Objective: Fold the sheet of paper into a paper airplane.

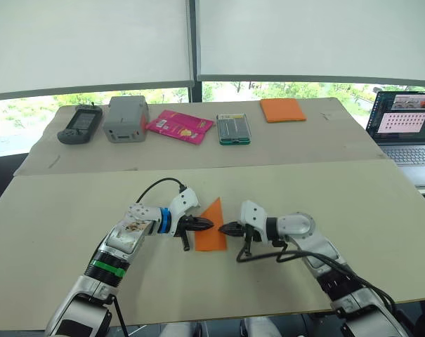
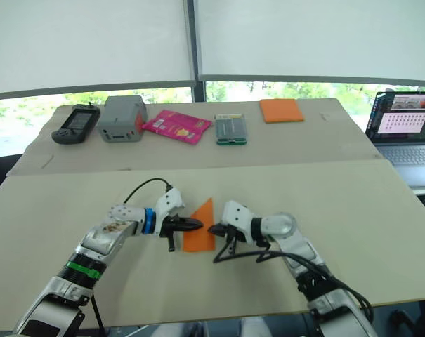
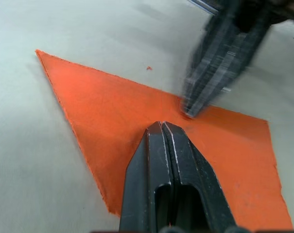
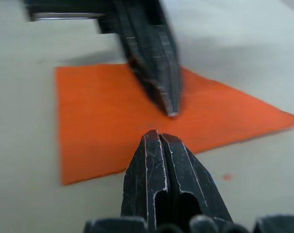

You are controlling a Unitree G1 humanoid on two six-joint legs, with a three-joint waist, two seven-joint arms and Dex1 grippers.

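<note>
Left wrist view: closed pincers [image 3: 162, 127] over paper [image 3: 112, 116].

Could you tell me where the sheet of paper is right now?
The sheet of paper lies flat on the near table, between the left gripper and right gripper.

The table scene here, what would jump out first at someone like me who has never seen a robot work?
Most striking is the bright orange sheet of paper, already folded into a pointed wedge, lying flat on the near table. The left gripper and right gripper meet tip to tip over it from either side, both with fingers shut. Behind them a row of odds and ends lines the far table, including a pink packet and a thicker orange pad.
</note>
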